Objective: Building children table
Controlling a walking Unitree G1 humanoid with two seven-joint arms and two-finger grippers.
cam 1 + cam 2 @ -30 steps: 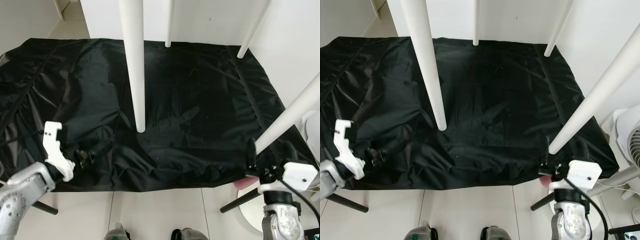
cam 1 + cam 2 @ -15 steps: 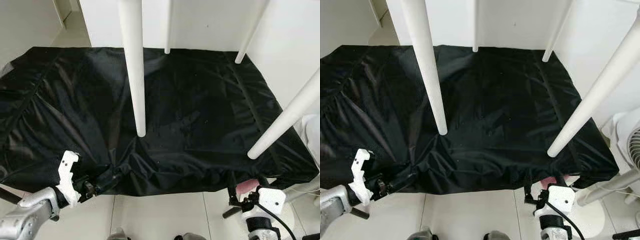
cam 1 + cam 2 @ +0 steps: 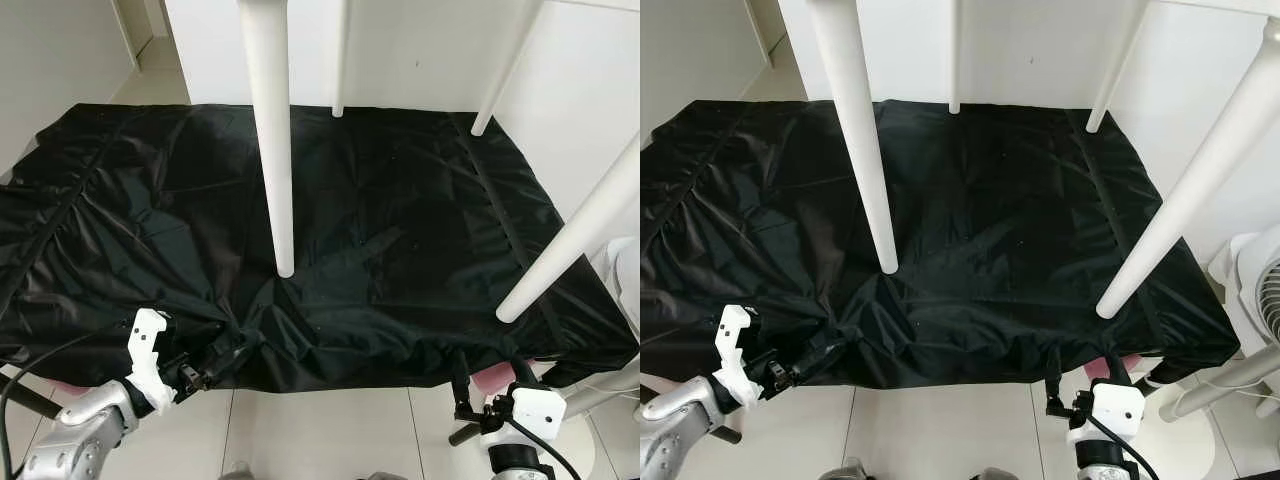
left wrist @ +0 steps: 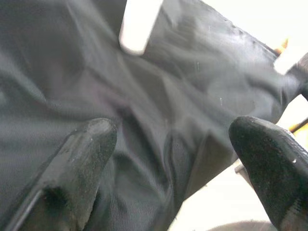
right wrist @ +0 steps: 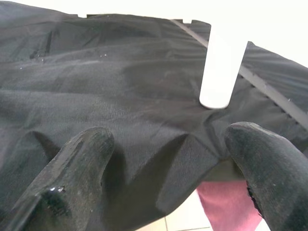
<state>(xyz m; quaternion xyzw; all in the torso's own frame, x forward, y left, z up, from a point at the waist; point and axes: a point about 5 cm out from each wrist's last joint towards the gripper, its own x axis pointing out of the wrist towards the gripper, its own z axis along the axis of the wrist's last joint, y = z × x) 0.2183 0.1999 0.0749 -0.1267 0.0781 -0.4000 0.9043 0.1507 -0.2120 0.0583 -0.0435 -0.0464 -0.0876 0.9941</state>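
Pincers, left point(image 4: 168, 159) and right point(image 5: 163, 163), both spread apart at black cloth point(image 3: 400, 230) edge, perhaps touching it.

Left arm low at near left, silver forearm angled up toward the right. Left gripper point(image 3: 215, 366) has its fingers point(image 4: 79, 163) spread wide apart, tips pointing right and far. Right arm low at near right, wrist upright. Right gripper point(image 3: 1080, 375) points far, its fingers point(image 5: 82, 159) also spread wide, nothing between them.
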